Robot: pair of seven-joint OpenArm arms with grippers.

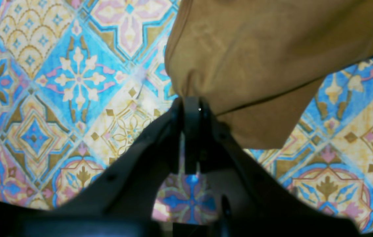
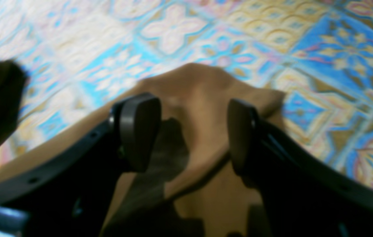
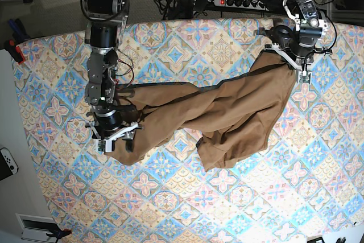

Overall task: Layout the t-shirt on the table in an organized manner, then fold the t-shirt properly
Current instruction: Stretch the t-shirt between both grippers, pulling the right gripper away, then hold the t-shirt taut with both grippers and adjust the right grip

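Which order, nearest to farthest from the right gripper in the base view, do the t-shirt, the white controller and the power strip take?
1. t-shirt: its end lies right under the open right gripper.
2. white controller: at the view's left edge, off the table.
3. power strip: beyond the table's far edge, at the top.

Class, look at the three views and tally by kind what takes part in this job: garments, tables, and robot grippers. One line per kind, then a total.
Garments: 1, the t-shirt
Tables: 1, the table
Grippers: 2, the left gripper and the right gripper
Total: 4
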